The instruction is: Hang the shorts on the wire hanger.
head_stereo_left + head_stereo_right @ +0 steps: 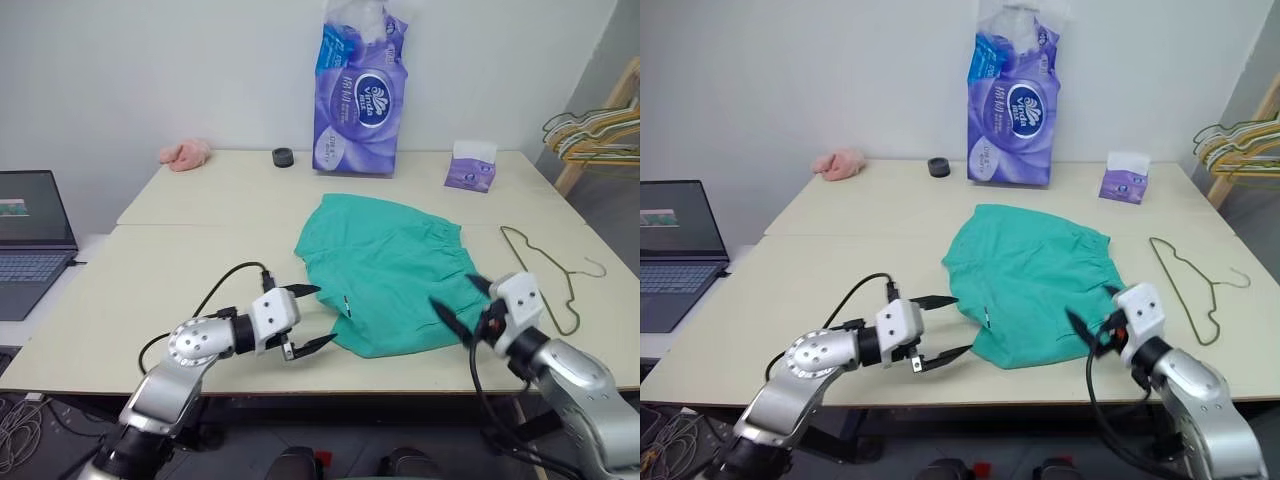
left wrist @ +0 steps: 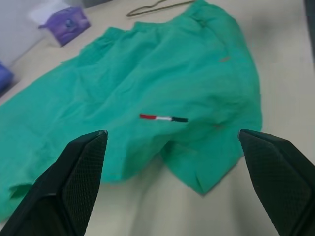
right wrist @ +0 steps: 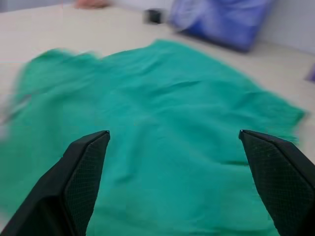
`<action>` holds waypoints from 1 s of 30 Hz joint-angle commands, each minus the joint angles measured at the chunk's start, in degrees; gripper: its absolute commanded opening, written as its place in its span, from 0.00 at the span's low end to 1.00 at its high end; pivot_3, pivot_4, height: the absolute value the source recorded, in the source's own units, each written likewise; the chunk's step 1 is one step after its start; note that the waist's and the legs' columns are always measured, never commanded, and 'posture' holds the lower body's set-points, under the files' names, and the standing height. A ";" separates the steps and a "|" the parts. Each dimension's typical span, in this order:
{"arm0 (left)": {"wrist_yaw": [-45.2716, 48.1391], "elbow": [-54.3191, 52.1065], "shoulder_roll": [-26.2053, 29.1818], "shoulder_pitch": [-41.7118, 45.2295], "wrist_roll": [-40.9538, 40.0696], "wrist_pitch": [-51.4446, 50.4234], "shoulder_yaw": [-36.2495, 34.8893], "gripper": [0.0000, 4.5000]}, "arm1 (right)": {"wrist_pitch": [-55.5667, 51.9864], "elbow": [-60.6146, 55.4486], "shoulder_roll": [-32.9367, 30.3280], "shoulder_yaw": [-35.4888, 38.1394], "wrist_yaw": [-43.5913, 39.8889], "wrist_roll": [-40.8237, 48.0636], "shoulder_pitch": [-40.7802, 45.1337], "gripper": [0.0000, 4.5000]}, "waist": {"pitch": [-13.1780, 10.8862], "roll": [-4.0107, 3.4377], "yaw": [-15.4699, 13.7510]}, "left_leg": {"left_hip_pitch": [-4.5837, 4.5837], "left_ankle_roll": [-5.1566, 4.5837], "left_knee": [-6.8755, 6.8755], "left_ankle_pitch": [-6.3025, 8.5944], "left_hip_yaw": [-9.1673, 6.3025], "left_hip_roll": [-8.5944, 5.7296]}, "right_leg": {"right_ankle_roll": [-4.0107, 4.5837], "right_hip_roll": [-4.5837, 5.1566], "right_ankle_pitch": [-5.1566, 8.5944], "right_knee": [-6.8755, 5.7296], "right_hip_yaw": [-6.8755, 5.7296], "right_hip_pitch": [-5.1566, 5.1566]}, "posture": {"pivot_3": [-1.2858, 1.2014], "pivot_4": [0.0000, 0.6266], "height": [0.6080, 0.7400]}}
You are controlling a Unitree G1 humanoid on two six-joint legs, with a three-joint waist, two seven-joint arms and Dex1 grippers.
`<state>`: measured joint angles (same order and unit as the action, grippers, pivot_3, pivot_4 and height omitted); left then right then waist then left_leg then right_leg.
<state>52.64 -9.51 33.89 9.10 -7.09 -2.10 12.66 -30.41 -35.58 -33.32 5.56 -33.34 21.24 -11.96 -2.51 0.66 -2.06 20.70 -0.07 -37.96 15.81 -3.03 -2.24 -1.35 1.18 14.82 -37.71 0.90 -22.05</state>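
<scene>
Black fingers of the left gripper (image 1: 307, 318) and right gripper (image 1: 462, 304) gape wide and empty on either side of the teal shorts' (image 1: 385, 270) near hem, flat on the worktop (image 1: 180, 260), the wire hanger (image 1: 548, 272) just beyond the right arm.

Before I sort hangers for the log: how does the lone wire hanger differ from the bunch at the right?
The wire hanger lies flat on the table, alone, in dark olive green. The bunch of hangers hangs off the table, several together, coated yellow and green. Both are thin and hooked.
</scene>
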 commanded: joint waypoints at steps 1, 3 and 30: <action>1.80 3.18 -0.93 4.90 2.50 3.18 2.62 1.00 | -2.14 -5.55 -6.33 0.25 -6.30 2.31 -3.26 1.00 | 0.00 0.02 0.51 | 0.00 0.01 0.00 0.01 -0.02 -0.01 | -0.05 0.01 0.02 0.00 -0.01 0.00 | 0.50 0.03 1.00; 2.11 4.83 -2.05 6.21 4.32 5.30 4.82 1.00 | -1.98 -6.19 -9.19 1.17 -8.16 2.13 -6.01 1.00 | 0.01 0.02 0.93 | 0.00 0.03 0.00 0.04 -0.01 -0.01 | -0.12 0.01 0.00 0.01 0.01 0.00 | 0.49 0.02 1.00; 3.38 30.90 -11.93 15.41 12.93 16.27 12.47 0.41 | 16.58 6.54 -14.38 5.67 -10.25 -12.90 -10.20 1.00 | 0.06 0.15 2.62 | -0.02 0.07 -0.03 0.11 0.05 -0.01 | -0.26 -0.01 0.04 0.02 0.06 0.03 | 0.47 0.04 1.00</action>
<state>55.76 21.01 22.03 23.59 5.92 14.39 25.65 -16.65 -29.28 -46.75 10.52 -43.68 10.40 -23.40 -2.45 0.81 0.56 20.68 -0.01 -37.99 15.92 -2.96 -2.25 -1.61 1.17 14.87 -37.69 0.98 -22.02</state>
